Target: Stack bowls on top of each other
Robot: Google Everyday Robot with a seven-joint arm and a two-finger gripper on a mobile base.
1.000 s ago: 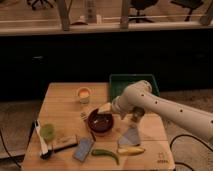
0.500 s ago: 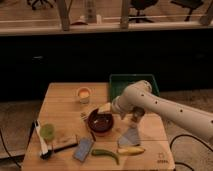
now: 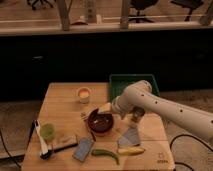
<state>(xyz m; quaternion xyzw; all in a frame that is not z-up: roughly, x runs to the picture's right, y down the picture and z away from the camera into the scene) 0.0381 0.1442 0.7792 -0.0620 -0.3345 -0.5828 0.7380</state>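
Observation:
The dark reddish-brown bowl (image 3: 100, 123) sits upright near the middle of the wooden table (image 3: 62, 102). The bright orange bowl does not show in this view. My gripper (image 3: 106, 108) hangs at the end of the white arm (image 3: 165, 111), which reaches in from the right. It is just above the far right rim of the brown bowl.
A small pale cup with orange inside (image 3: 83, 93) stands behind the bowl, a green cup (image 3: 46, 131) at front left beside a brush (image 3: 40, 144). A green tray (image 3: 129, 82) is at the back right. A blue packet (image 3: 83, 149), a green vegetable (image 3: 106, 154), a banana (image 3: 131, 150) and a grey packet (image 3: 130, 137) lie along the front.

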